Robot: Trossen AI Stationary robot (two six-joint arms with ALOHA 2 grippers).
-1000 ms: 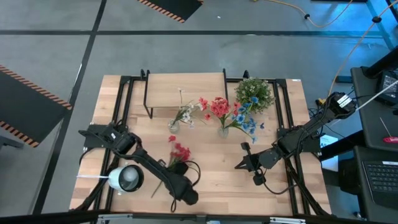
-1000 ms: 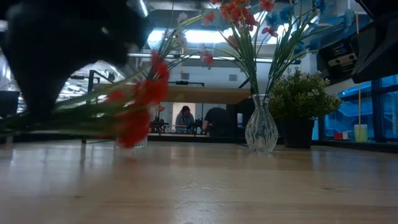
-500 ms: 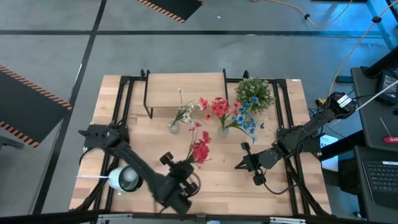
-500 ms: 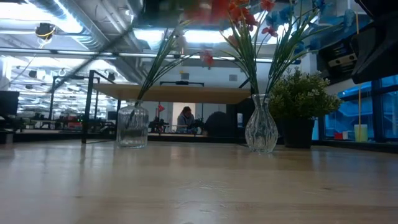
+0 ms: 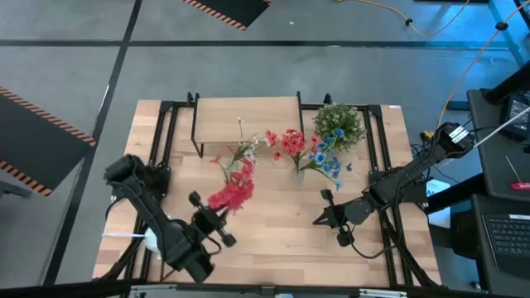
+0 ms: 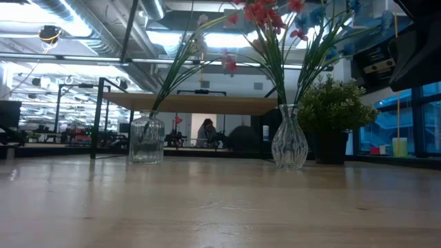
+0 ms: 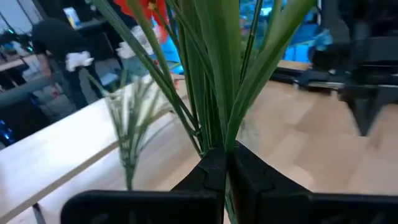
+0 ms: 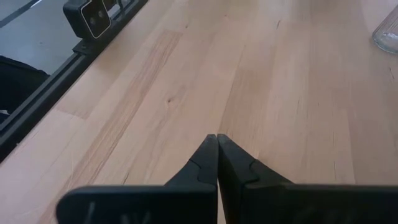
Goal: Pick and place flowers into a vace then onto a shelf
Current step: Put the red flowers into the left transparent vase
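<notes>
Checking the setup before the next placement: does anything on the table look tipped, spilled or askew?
Nothing stands out. Both glass vases stand upright in front of the shelf, and the potted plant is upright too. The left gripper is shut on a red sprig, held above the table; the right gripper waits shut.

My left arm reaches in from the left edge of the counter, bends near the front, and angles back toward the middle. My left hand [image 5: 217,222] is raised off the counter, its two dark fingers [image 7: 214,171] pressed together around a bunch of green stems, the wrist tipped so the fingers point nearly level toward the back. My right arm comes in from the right edge and lies low across the front right part of the counter. My right hand [image 8: 216,144] sits well above the wood with its fingers closed against each other, holding nothing.
</notes>
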